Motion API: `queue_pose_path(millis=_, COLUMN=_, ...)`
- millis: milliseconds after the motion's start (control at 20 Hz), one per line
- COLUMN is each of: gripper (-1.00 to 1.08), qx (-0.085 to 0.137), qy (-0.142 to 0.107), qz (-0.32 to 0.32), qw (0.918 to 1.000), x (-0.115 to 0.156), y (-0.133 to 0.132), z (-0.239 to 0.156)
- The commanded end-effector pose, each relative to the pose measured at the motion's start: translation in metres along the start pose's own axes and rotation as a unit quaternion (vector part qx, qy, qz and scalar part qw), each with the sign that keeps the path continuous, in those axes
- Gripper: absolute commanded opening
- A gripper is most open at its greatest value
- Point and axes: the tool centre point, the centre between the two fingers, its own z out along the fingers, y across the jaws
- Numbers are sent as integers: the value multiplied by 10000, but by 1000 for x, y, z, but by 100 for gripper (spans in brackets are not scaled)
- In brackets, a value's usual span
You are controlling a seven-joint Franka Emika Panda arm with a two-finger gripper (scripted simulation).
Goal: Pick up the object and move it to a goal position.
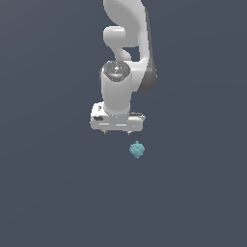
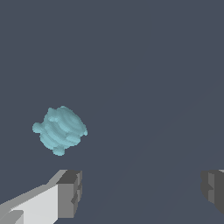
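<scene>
The arm (image 1: 126, 29) is cut off by the exterior view's upper edge. There the hand (image 1: 117, 131) shows only tiny finger stubs. In the wrist view both fingers (image 2: 70, 192) run past the picture's edges.

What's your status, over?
Tool open, empty, above the surface. Teal blob free on the surface, offset toward the exterior view's right, outside the fingers. Nothing in the way.

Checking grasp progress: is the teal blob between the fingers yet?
No. In the wrist view the teal blob lies outside the wide gap between the two fingers, which are spread apart and touch nothing.
</scene>
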Motion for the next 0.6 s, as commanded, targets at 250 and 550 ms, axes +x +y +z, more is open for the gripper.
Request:
queue_pose_path(millis=250, gripper=100, qx=67, qy=-68, qz=-57, qw=9999, x=-4, y=-8, z=5)
queue_pose_path(millis=550, gripper=100, qx=160, qy=-164, qz=-87, qw=9997, x=-9, y=-17, z=10)
